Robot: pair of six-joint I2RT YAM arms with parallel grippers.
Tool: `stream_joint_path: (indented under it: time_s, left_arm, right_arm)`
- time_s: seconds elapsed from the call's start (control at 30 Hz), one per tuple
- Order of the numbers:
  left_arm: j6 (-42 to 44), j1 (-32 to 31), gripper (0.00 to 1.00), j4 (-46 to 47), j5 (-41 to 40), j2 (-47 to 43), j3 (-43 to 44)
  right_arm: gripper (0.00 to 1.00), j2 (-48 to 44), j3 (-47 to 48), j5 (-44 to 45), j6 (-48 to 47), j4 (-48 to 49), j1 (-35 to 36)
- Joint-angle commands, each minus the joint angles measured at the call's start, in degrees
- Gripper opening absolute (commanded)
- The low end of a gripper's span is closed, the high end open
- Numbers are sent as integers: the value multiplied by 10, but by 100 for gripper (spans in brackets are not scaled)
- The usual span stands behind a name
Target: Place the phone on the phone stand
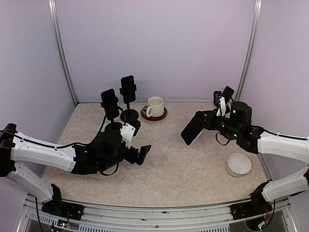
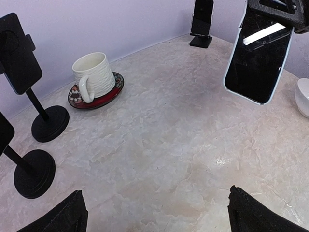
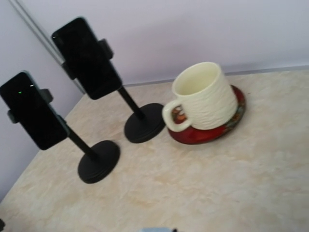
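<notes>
The phone (image 1: 192, 130), dark-screened in a pale blue case, hangs tilted above the table right of centre with my right gripper (image 1: 202, 123) shut on its upper end. In the left wrist view the phone (image 2: 259, 58) fills the upper right. Only a sliver of its case (image 3: 157, 230) shows at the bottom of the right wrist view. Two black phone stands (image 1: 128, 92) (image 1: 110, 105) at the back left each carry a dark phone. A third stand (image 1: 223, 99) is at the back right corner. My left gripper (image 1: 137, 147) is open and empty, low over the table near the centre left.
A cream mug on a red saucer (image 1: 155, 108) sits at the back centre, right of the two stands. A white bowl (image 1: 239, 164) lies at the front right, below the right arm. Metal frame posts and purple walls close off the back.
</notes>
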Motion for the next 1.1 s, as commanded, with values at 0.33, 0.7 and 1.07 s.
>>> stream_joint_path:
  time_s: [0.33,0.7,1.07]
  left_arm:
    - [0,8,99,21,9,10,1]
    - [-4,9,99,19,21,23,10]
    - [-4,10,99,21,18,23,8]
  right_arm:
    - [0,-93,-35,65,-40,-19,-37]
    - [0,-103,-49,60,-43,-24,-47]
    - [0,-108,-55,67,-50,-30,-56]
